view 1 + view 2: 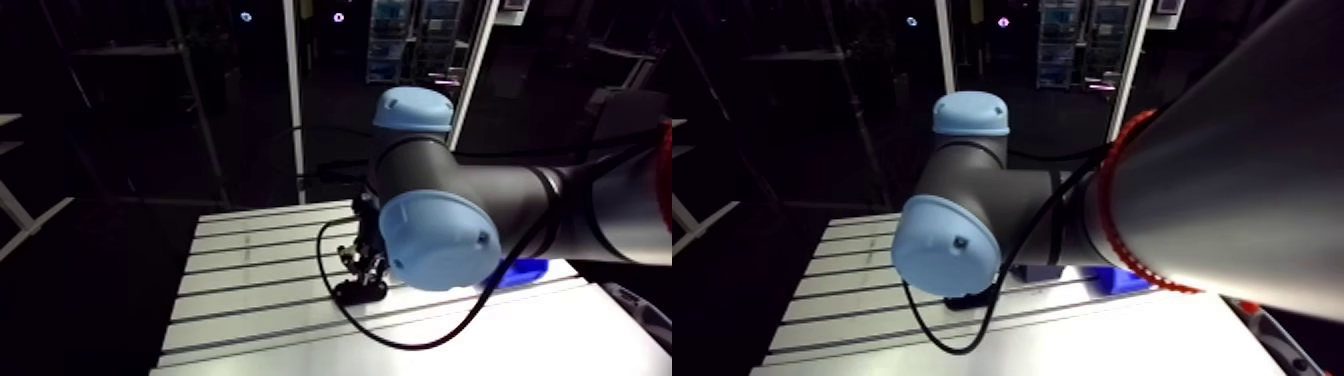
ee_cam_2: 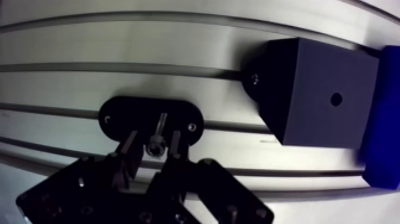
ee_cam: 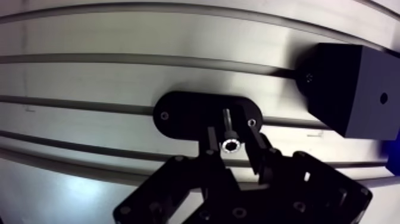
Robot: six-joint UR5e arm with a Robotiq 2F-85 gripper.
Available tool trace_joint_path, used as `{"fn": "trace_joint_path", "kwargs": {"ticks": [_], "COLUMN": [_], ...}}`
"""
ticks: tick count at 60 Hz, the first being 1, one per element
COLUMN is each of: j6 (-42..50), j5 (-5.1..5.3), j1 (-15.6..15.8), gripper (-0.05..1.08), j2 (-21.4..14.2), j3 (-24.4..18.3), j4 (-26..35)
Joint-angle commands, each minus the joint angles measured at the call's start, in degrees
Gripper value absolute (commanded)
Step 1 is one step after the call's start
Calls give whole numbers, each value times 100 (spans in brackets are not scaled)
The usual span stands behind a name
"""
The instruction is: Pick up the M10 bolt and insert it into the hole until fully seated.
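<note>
A silver bolt (image 3: 230, 145) stands head-up in a black oval holder plate (image 3: 178, 116) that is fixed on the slotted table. In the wrist view my gripper (image 3: 233, 138) is low over the plate. Its fingers (image 3: 212, 142) straddle the bolt head with a narrow gap on each side, so it is open. Beside the plate sits a black block (image 2: 315, 95) with a small round hole (image 2: 336, 98) in its face. In the arm view the gripper (image 1: 362, 272) reaches down onto the plate (image 1: 358, 293), partly hidden by the arm's elbow.
A blue part (image 2: 381, 119) lies just beyond the black block, also seen as the blue part (image 1: 525, 270) behind the elbow. The slotted aluminium table (image 3: 119, 36) has grooves running past the plate. A black cable (image 1: 340, 310) hangs in a loop from the arm near the gripper.
</note>
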Motion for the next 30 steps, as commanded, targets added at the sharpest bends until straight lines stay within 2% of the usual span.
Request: {"fn": "trace_joint_path", "kwargs": {"ticks": [1, 30], "j6": [-5, -5], "j5": [0, 0], "j1": [0, 0], "gripper": [67, 76], "j2": [8, 43], "j3": [-1, -10], "j4": [0, 0]}}
